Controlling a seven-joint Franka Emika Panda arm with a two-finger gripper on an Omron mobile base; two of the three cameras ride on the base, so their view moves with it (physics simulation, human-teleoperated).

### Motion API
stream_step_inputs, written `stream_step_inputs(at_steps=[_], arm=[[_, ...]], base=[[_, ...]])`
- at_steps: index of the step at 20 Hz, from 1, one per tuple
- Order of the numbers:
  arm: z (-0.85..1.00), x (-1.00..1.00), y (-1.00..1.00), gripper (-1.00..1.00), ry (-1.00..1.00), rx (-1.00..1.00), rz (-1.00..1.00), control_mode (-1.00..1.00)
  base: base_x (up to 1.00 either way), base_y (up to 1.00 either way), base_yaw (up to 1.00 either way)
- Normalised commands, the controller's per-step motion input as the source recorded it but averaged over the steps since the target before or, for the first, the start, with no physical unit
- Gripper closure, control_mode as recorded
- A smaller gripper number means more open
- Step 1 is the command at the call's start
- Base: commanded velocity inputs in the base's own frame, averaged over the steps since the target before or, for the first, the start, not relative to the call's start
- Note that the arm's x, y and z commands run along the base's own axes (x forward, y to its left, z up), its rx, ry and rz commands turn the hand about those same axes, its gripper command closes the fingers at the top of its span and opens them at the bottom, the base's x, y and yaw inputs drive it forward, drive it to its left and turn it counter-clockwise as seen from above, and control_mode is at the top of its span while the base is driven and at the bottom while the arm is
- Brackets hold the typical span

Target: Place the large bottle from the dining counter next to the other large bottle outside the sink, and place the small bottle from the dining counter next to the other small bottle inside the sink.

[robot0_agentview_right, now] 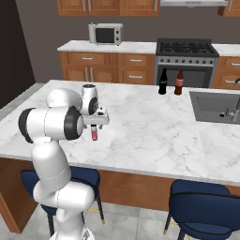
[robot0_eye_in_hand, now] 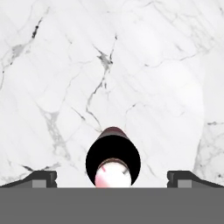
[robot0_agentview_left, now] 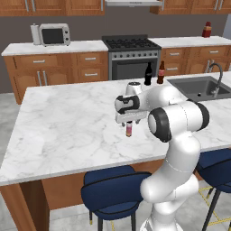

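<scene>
Small bottle [robot0_agentview_left: 129, 129] stands upright on the dining counter [robot0_agentview_left: 67, 122], toward its front edge by the stools [robot0_agentview_left: 113, 189], and the gripper [robot0_agentview_left: 129, 122] hangs straight above it with jaws spread wide, one on each side of the dark cap, holding nothing. That alignment suits a descent to grasp it. Near the far edge, beside the sink [robot0_agentview_left: 198, 86], the black large bottle [robot0_agentview_left: 148, 74] stands just beside the red-brown bottle [robot0_agentview_left: 161, 73], so that half looks done.

No legible text or labels anywhere.
</scene>
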Motion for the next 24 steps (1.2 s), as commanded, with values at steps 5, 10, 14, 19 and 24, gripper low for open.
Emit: stream_step_inputs(at_steps=[5, 10, 14, 19, 24], arm=[[0.0, 0.0, 0.0, -1.0, 0.0, 0.0, 0.0, -1.0], [0.0, 0.02, 0.0, -1.0, 0.0, 0.0, 0.0, -1.0], [0.0, 0.0, 0.0, -1.0, 0.0, 0.0, 0.0, -1.0], [0.01, 0.0, 0.0, -1.0, 0.0, 0.0, 0.0, -1.0], [0.16, -0.11, 0.0, -1.0, 0.0, 0.01, 0.0, -1.0]], base=[[0.0, 0.0, 0.0], [0.0, 0.0, 0.0], [0.0, 0.0, 0.0], [0.0, 0.0, 0.0], [0.0, 0.0, 0.0]])
